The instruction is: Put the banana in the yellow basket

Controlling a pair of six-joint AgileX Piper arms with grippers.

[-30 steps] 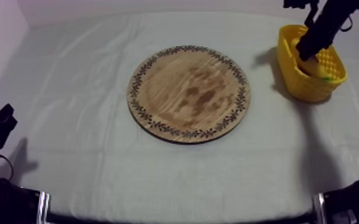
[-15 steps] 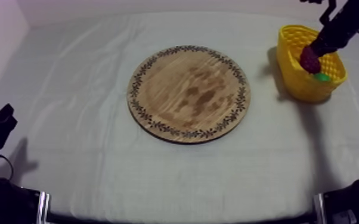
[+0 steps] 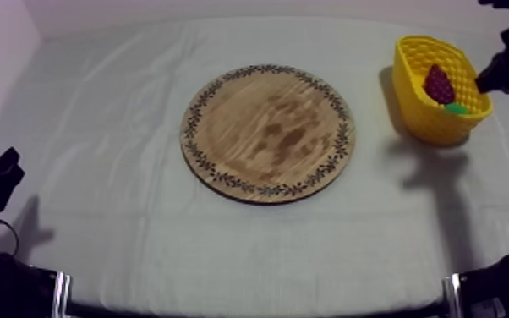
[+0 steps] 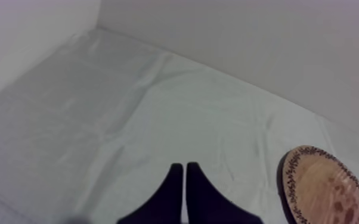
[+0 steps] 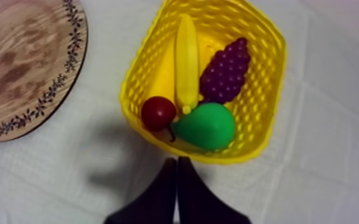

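A grey-white cloth (image 3: 123, 228) is spread over the table, and a round wooden board (image 3: 267, 133) is laid at its middle. A yellow basket (image 3: 416, 106) is set at about two o'clock from the board, well apart from it. The banana (image 5: 186, 59) is seen lying inside the basket, beside the grapes (image 5: 225, 70), the pear (image 5: 206, 126) and the small red fruit (image 5: 158, 113). The right gripper (image 5: 177, 167) is held near the basket's rim, at three o'clock from it, with its fingers pressed together on nothing. The left gripper (image 4: 184, 173) is kept at eight o'clock from the board, likewise closed and empty.
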